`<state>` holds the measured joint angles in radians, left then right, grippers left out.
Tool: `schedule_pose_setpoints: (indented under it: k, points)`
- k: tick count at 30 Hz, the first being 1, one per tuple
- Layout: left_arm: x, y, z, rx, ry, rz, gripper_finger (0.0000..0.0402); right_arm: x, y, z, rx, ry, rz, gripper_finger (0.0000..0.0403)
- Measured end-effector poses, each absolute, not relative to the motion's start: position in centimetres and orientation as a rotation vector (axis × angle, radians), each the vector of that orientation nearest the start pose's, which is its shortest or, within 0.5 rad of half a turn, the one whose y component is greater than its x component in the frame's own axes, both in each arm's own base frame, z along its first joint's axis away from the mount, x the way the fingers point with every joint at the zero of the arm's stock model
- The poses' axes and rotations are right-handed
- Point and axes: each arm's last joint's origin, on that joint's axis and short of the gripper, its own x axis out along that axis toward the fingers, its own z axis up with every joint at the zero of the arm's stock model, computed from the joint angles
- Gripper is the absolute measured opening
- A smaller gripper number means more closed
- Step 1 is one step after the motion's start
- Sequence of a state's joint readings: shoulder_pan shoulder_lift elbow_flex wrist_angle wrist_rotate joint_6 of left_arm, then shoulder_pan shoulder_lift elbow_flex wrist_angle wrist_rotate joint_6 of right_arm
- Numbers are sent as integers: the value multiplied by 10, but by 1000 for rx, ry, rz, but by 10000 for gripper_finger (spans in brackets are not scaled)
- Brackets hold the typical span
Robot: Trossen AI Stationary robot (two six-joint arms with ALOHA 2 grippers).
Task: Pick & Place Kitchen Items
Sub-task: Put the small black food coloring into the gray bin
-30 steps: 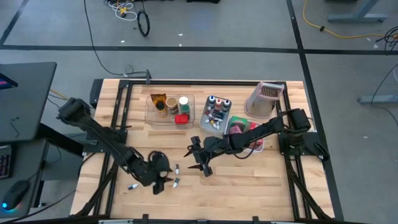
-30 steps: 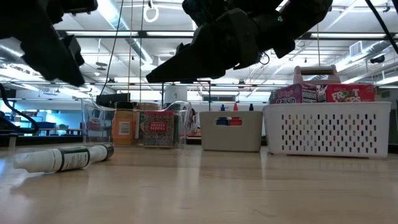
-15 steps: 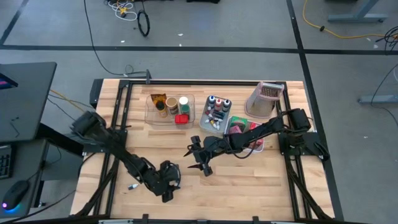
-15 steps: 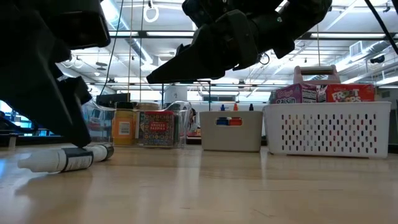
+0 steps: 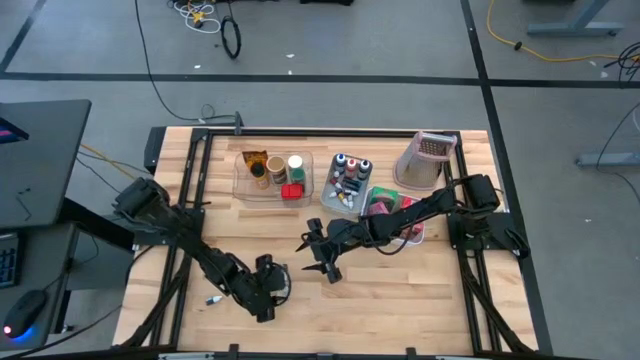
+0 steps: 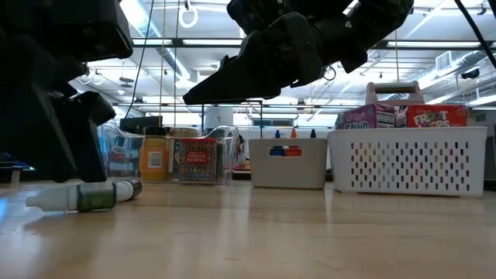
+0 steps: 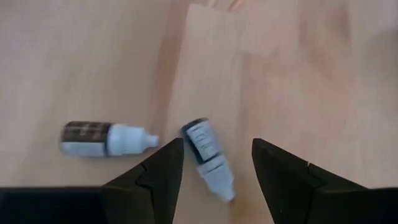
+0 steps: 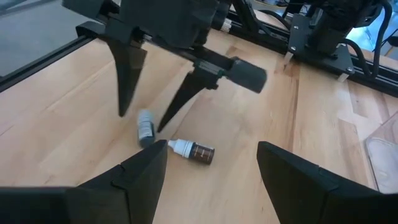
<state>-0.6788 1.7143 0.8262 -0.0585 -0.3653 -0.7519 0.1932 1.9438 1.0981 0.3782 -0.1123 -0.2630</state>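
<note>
My left gripper [image 5: 266,290] is low over the near left part of the table, open and pointing down. Its fingers stand on either side of a tiny white-capped bottle [image 7: 208,165] that lies on its side on the wood, and they do not touch it. A second bottle [image 7: 106,138] with a dark label lies next to it. The right wrist view shows both bottles [image 8: 145,127] [image 8: 193,150] under the left gripper [image 8: 142,121]. A third bottle [image 5: 213,298] lies farther left. My right gripper [image 5: 322,258] hangs open above mid-table, holding nothing.
A clear bin [image 5: 273,172] with jars and a red box, a grey bin [image 5: 348,180] of capped bottles and a white perforated basket [image 6: 407,159] of boxes stand along the far side. Another perforated bin [image 5: 425,160] lies tipped at far right. Bare wood lies near the front edge.
My left gripper has moved a little toward the table's near edge and right and has come down over the small bottles. Its fingers now reach the table around one of them. The right arm has kept still.
</note>
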Motion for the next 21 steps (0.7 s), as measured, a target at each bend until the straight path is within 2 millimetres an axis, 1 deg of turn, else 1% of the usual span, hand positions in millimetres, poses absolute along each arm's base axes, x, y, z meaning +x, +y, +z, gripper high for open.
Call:
schedule_pose_setpoints:
  k: [2,4,6,10,13,16,19,21]
  points:
    - [251,-189,142,-211,882,42,200,402,82,162,-275,427,360,261]
    - [253,-190,153,-219,860,54,200,402,82,162,-275,426,360,261]
    - [253,-189,156,-227,862,86,200,402,82,162,-275,425,360,261]
    - [252,-190,153,-233,901,74,200,402,82,162,-274,424,360,261]
    - [249,-188,148,-125,932,57,200,402,82,163,-275,424,360,261]
    - [251,-187,145,-97,935,68,200,401,82,162,-271,427,359,261]
    - [255,-183,141,-191,937,134,200,401,82,162,-253,431,355,261]
    - [253,-181,139,-220,967,156,200,401,82,162,-252,431,355,261]
